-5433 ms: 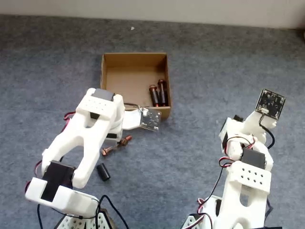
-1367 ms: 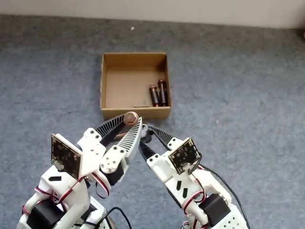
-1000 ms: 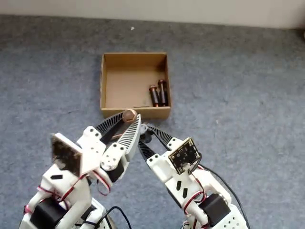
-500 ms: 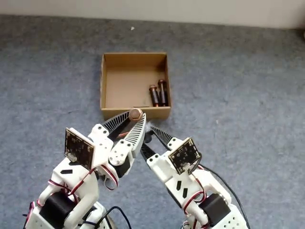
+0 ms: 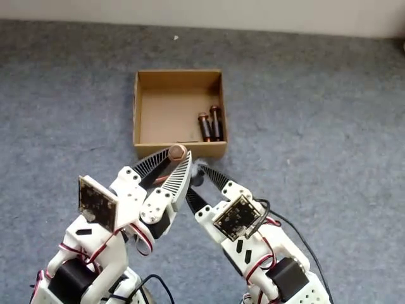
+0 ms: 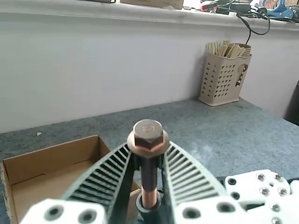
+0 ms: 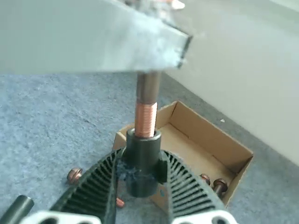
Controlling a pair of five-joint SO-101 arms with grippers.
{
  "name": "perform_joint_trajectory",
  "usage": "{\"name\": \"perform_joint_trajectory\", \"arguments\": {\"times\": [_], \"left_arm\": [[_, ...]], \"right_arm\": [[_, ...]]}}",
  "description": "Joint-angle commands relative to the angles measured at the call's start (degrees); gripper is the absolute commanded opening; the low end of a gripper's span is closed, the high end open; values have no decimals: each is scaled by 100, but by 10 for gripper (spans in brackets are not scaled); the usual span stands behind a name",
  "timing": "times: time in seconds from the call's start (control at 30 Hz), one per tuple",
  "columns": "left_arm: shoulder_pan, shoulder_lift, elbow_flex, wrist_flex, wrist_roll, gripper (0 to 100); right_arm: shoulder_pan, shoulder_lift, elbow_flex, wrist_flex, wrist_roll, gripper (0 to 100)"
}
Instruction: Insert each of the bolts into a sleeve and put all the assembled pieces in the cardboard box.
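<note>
High view, centre, just below cardboard box [image 5: 135, 107]: left gripper [image 5: 175, 159] pinches bolt [image 5: 176, 151] head-up, right gripper [image 5: 198, 179] tip-to-tip w/ it, prob. so the parts can mate. L wrist: bolt's long axis upright, tip in sleeve [image 6: 148, 204] mouth. R wrist: right gripper clamped on sleeve, bore up, threads partly in.

Coppery metal on the bolt [image 6: 148, 177]: soft sheen along the shank, fine bright threads, duller brownish hex head. Smooth black sleeve [image 7: 141, 151], matt, apparently plastic. Ribbed matt plastic on the fingers of the left hand [image 6: 148, 150] and the right hand [image 7: 141, 164]. Plain brown cardboard box [image 5: 136, 107], matt, with raw-cut edges. Grey-blue carpet-like cloth over the tabletop [image 5: 316, 95], rough and fuzzy. Beige perforated plastic basket [image 6: 223, 77], smooth with a faint gloss.
</note>
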Motion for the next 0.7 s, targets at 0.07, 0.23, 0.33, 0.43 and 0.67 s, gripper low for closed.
{"name": "perform_joint_trajectory", "arguments": {"times": [0.07, 0.23, 0.33, 0.43, 0.67], "left_arm": [[-75, 22, -163, 35, 26, 8], [-48, 22, -532, 404, 62, 111], [-92, 31, -593, 615, 281, 144], [-101, 31, -593, 738, 343, 178], [-101, 31, -602, 1257, 334, 280]], "right_arm": [[-66, -84, -576, -567, 62, 6], [-198, -84, -576, -813, 62, 6], [-347, -84, -576, -813, 62, 6], [-338, -92, -576, -804, 62, 6], [-330, -92, -470, -769, 26, 6]]}}
